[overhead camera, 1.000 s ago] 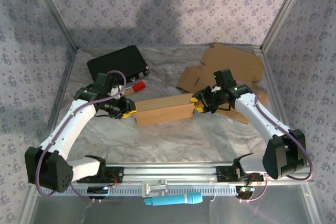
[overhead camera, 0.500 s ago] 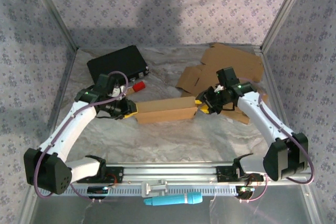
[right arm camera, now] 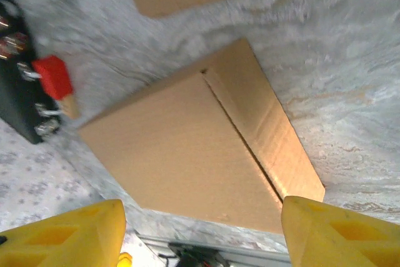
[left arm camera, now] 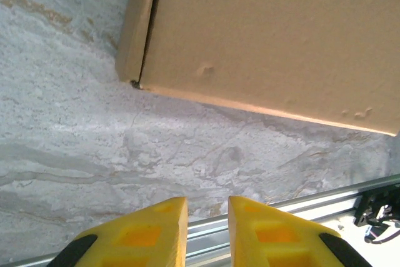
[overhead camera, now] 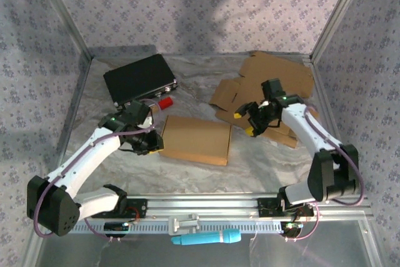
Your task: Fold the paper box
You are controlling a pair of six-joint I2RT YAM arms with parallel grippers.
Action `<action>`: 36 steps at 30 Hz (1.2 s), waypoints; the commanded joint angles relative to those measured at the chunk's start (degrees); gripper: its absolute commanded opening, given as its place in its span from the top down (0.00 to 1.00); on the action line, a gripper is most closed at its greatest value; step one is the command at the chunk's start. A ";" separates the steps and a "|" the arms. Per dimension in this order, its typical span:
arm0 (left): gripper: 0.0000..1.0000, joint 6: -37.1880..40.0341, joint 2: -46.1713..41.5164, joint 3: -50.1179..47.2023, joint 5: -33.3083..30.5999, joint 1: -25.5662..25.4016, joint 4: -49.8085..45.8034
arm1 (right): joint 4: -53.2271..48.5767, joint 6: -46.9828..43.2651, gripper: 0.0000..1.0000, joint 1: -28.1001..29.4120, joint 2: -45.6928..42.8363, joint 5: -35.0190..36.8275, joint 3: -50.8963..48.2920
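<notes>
Judging the fold largely done: one box (overhead camera: 195,140) lies closed and flat mid-worktop (overhead camera: 262,161), and you may still need to check its flaps. Count one black case (overhead camera: 139,78). Left gripper (left arm camera: 207,207) is nearly closed and empty. Right gripper (right arm camera: 203,217) is spread wide and empty. The cardboard sheets (overhead camera: 281,73) overlap, so their count is unclear.

Table (overhead camera: 262,161) w/ grey marbled cover: paper box (overhead camera: 195,139) flat ctr, black case (overhead camera: 139,78) rear-L, cardboard sheets (overhead camera: 275,73) rear-R.
</notes>
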 commanded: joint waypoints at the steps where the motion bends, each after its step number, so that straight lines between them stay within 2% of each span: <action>1: 0.76 -3.13 -0.65 -1.42 -2.12 -0.68 0.29 | 0.62 1.14 0.34 2.94 1.34 -1.97 -3.49; 4: 0.73 -4.14 -1.28 -1.16 -3.29 -0.70 -0.14 | 0.62 -1.03 0.34 3.18 1.14 0.98 -4.04; 7: 0.69 -5.04 -1.54 0.94 -3.86 -0.65 -0.27 | 0.97 -7.18 0.32 4.16 1.14 4.45 -3.63; 13: 0.62 -5.63 -2.20 6.36 -6.05 -0.44 3.55 | 1.53 -21.10 0.29 7.00 5.93 5.18 -3.40; 20: 0.61 -6.21 -5.63 5.78 -6.76 0.42 10.41 | -0.01 -30.32 0.29 11.03 13.33 4.12 1.87; 24: 0.61 -6.09 -7.12 5.74 -7.18 0.79 11.06 | 3.61 -29.90 0.33 14.26 15.38 2.43 1.77; 27: 0.61 -6.41 -8.19 5.35 -7.36 0.88 11.43 | 5.99 -29.12 0.42 17.58 18.60 2.45 3.32; 31: 0.61 -6.37 -8.91 5.50 -7.27 0.88 11.37 | 7.21 -26.54 0.48 21.41 24.27 3.20 9.14; 36: 0.62 -5.95 -9.63 6.45 -7.27 1.02 10.34 | 10.32 -18.99 0.52 25.52 30.46 3.67 17.14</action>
